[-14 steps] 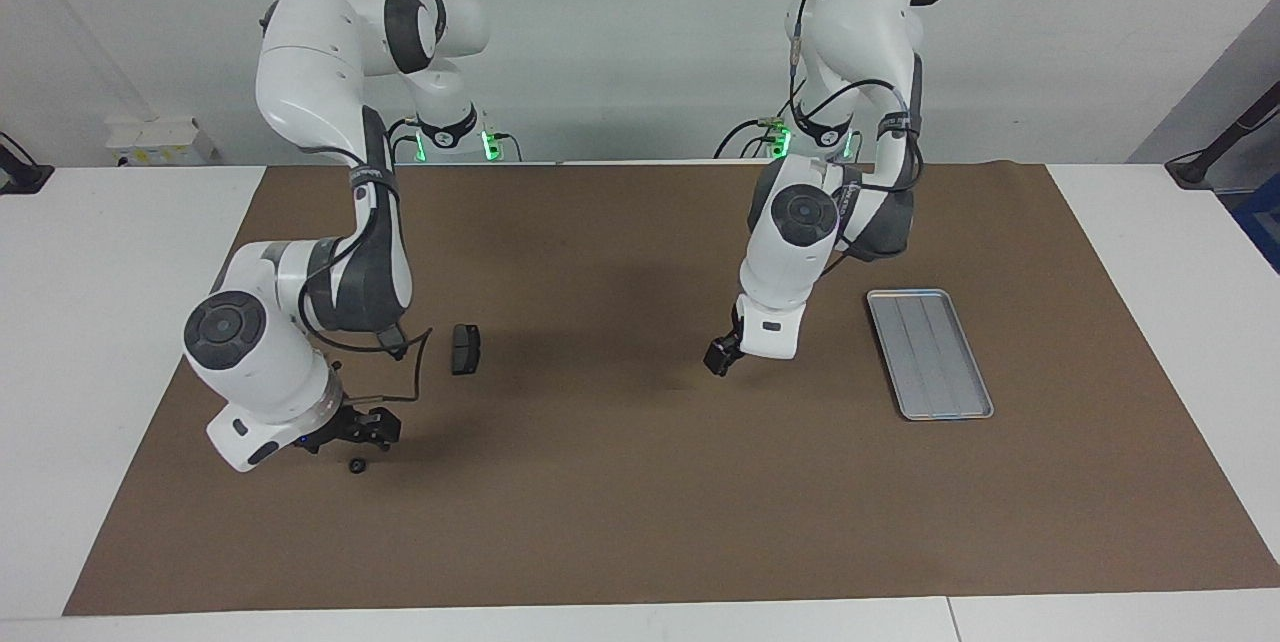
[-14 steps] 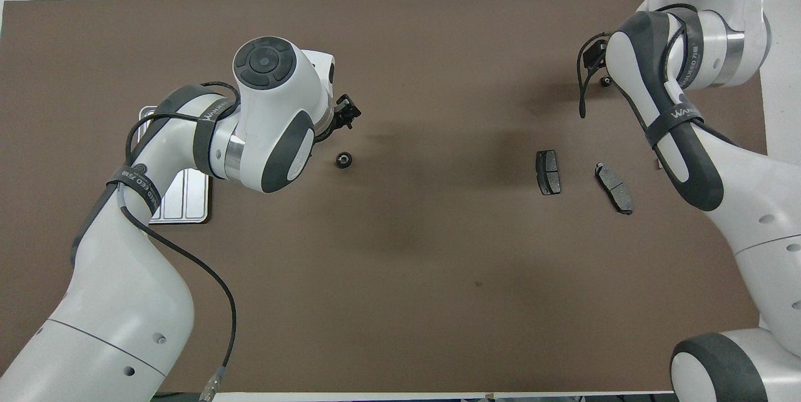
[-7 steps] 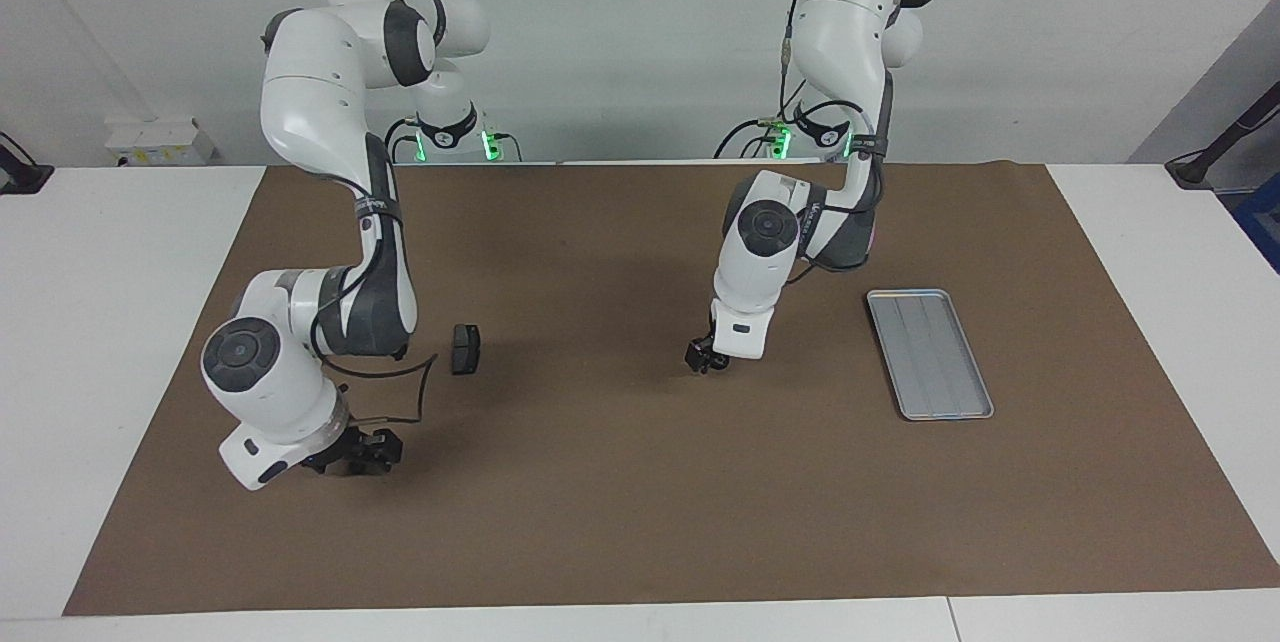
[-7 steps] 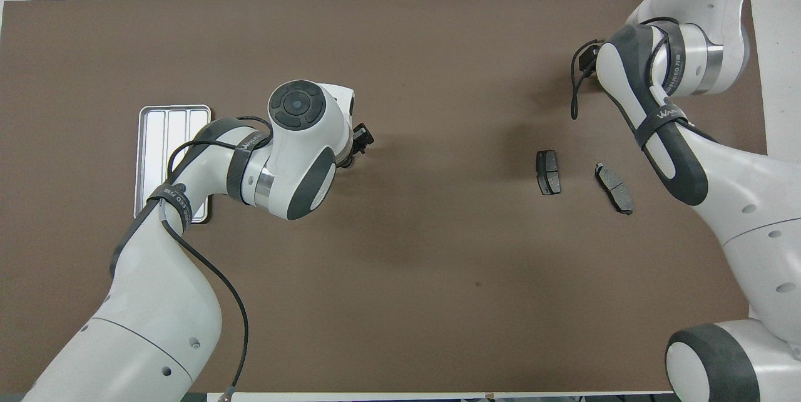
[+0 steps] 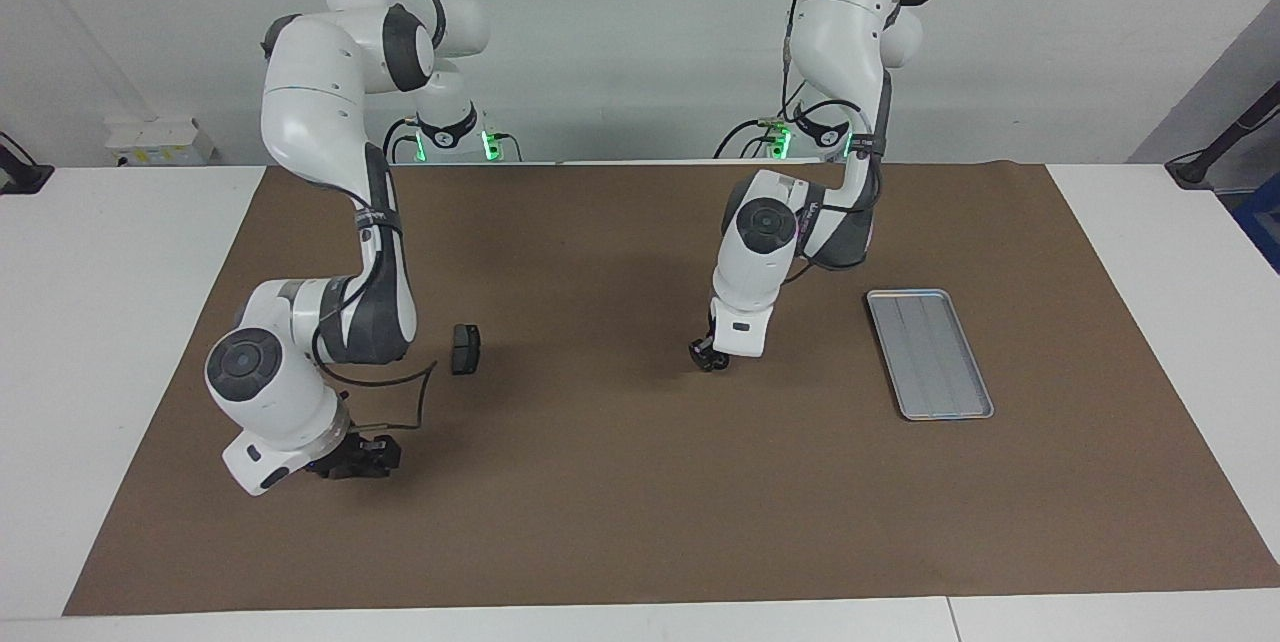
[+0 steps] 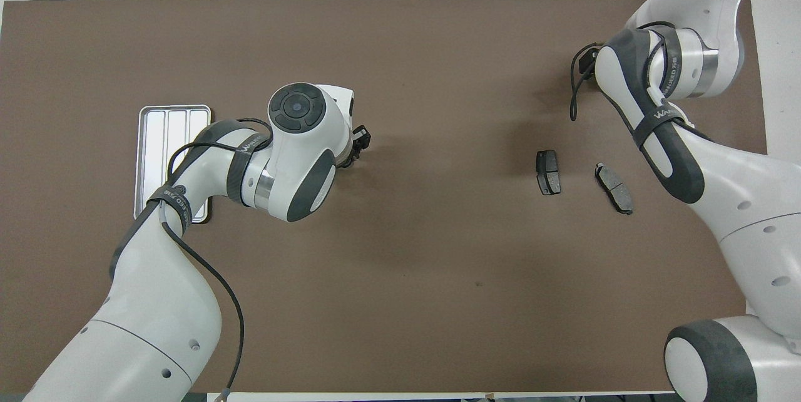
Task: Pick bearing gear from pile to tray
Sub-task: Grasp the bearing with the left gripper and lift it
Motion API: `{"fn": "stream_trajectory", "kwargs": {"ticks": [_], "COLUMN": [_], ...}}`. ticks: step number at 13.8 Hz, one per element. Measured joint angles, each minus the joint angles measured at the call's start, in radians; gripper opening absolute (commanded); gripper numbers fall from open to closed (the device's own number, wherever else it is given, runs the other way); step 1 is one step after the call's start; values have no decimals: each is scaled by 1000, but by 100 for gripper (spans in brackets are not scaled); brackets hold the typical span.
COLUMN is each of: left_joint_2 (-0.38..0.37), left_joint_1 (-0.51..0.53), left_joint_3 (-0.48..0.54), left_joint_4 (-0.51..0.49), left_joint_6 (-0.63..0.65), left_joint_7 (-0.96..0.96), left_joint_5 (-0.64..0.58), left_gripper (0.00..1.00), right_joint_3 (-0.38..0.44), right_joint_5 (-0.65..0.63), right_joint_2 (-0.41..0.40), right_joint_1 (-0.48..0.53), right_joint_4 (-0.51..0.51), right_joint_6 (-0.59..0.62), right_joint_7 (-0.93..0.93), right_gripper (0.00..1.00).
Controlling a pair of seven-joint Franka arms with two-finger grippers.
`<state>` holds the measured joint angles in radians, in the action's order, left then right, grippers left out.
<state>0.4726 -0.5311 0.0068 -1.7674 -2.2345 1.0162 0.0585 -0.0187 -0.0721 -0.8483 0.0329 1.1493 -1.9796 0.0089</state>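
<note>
Left pincer (image 5: 708, 359) lowered onto mat, grip unclear, right pincer (image 5: 362, 459) likewise, tray (image 5: 929, 353) lengthwise toward robots.

Both views are evenly and brightly lit by diffuse light from above. Shadows are soft: a broad faint one lies on the brown mat (image 5: 640, 482) beneath each arm, darkest by the right gripper (image 5: 352, 462) and below the left gripper (image 5: 708, 358). The white table (image 5: 110, 322) and wall look slightly greyish. The tray (image 5: 930, 354) gives a mild sheen without glare. Focus is sharp throughout, with no motion blur. The mat's edges bow slightly in the overhead view.
</note>
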Motion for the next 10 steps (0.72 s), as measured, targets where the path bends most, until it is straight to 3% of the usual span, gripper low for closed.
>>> {"fn": "stream_trajectory", "kwargs": {"ticks": [5,8,10], "left_joint_2": [-2,-21,-83], "left_joint_1": [1,5,45], "left_joint_3": [4,49,72], "left_joint_4": [1,38,29], "left_joint_6": [4,124,196], "left_joint_7": [10,-12,-108], "left_joint_5": [0,-6,-8], "left_gripper": [0,0,0], "right_joint_3": [0,0,0], "right_joint_5": [0,0,0], "right_joint_2": [0,0,0], "right_joint_1": [4,5,5], "right_joint_4": [0,0,0], "right_joint_6": [0,0,0], "right_joint_7": [0,0,-3], "right_gripper": [73,65,58]}}
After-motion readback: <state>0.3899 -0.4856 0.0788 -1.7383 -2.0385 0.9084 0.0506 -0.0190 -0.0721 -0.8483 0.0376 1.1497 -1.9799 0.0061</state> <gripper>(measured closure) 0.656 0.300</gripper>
